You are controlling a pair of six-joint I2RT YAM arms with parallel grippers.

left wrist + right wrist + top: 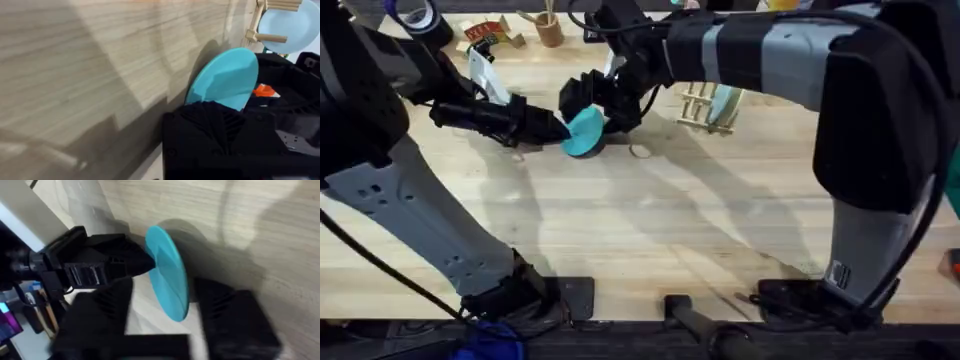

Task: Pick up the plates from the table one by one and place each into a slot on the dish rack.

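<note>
Above the wooden surface (650,230), at about eleven o'clock from its centre, the turquoise plate (585,131) stands on edge, pinched at its rim by the left hand (560,128). The right hand (600,100) has its fingers spread on either side of the plate. The dish rack (705,105), holding a pale blue plate (725,102), stands near the turquoise one, at its three o'clock.

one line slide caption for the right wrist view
Turquoise plate held on edge above the wooden table, left gripper pinching its rim, right gripper's fingers either side.
</note>
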